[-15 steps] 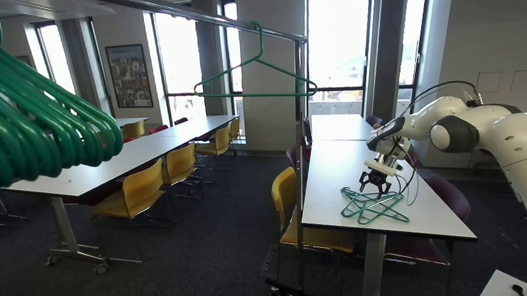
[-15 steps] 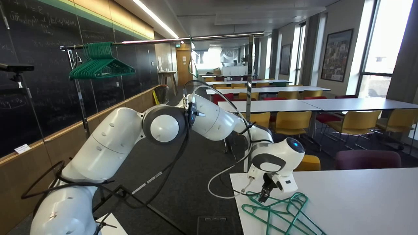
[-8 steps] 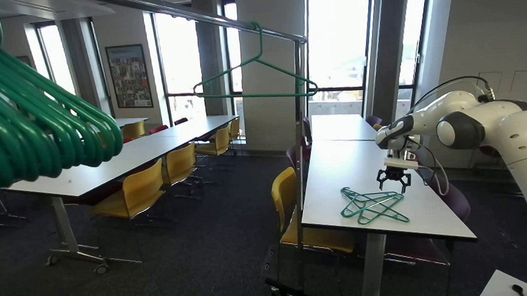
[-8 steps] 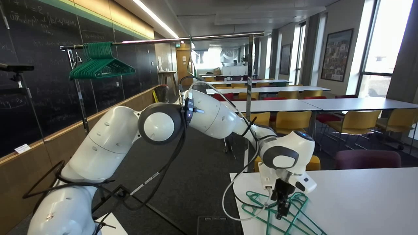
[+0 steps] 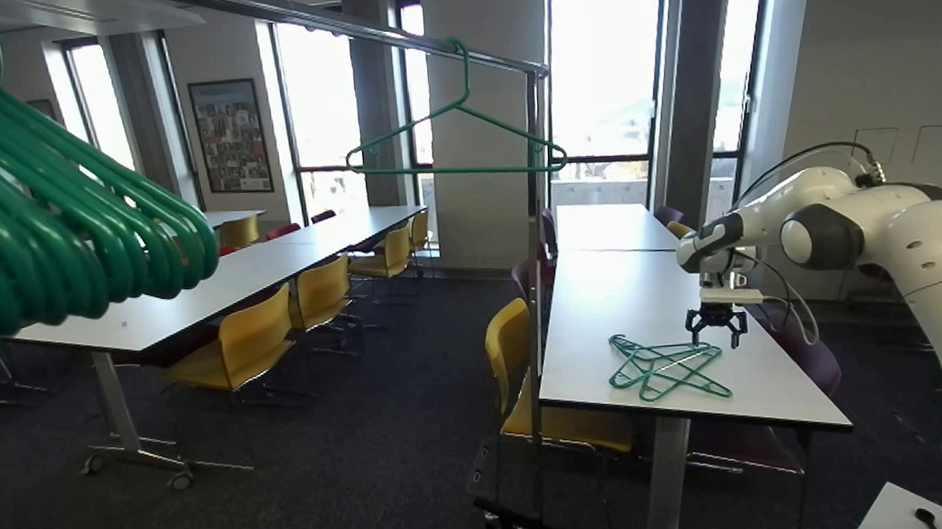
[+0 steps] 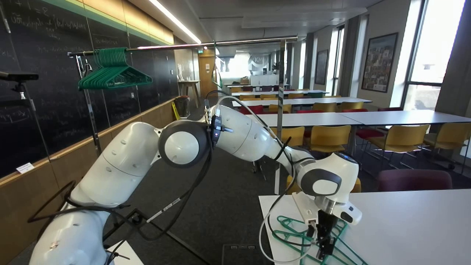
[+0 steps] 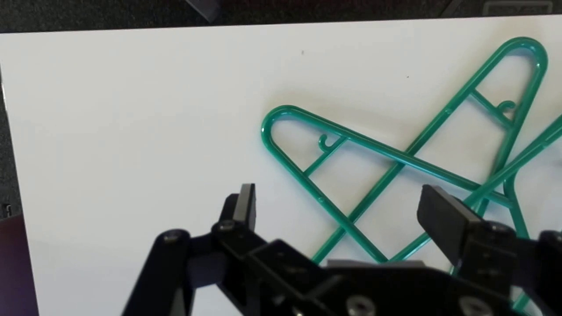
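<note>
My gripper (image 5: 715,343) points down with its black fingers wide apart and nothing between them. It hangs above the white table (image 5: 603,289), over the edge of several overlapping green plastic hangers (image 5: 667,367). In the wrist view the fingers (image 7: 338,188) frame crossing hanger bars (image 7: 377,147); the left finger is over bare table and the right finger overlaps the hangers. No contact is visible. In an exterior view the gripper (image 6: 324,252) covers part of the hangers (image 6: 352,248). The hangers' hooks are out of the wrist view.
A metal rack with a rail (image 5: 342,24) stands beside the table. One green hanger (image 5: 465,169) hangs alone on it, and a dense bunch of green hangers (image 6: 116,73) hangs near its end. Yellow chairs (image 5: 509,344) and a purple chair (image 6: 414,179) stand at the table's sides.
My gripper has swung from a tilted pose over the middle of the hangers to pointing straight down nearer their edge. It stays open. The hangers have not moved.
</note>
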You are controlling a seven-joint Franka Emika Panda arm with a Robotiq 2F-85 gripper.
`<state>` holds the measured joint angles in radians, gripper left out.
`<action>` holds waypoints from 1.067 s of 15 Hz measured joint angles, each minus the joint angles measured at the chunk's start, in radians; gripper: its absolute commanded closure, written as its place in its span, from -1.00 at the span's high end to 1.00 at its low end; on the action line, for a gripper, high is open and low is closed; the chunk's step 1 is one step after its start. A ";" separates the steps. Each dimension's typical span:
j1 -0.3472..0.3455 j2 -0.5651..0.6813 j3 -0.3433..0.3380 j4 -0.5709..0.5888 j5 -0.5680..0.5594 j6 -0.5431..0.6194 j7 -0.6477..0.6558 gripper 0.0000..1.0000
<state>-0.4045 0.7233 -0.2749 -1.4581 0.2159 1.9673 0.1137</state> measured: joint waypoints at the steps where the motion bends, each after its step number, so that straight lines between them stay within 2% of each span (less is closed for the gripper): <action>1: 0.000 0.000 0.001 0.000 0.000 0.000 0.000 1.00; 5: 0.000 0.000 0.003 -0.001 0.000 0.015 -0.015 1.00; 10: 0.014 0.000 0.014 -0.004 -0.111 0.180 -0.128 1.00; 16: -0.019 0.009 0.076 -0.001 -0.150 0.256 -0.394 1.00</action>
<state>-0.4234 0.7325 -0.1988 -1.4589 0.0654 2.2238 -0.2802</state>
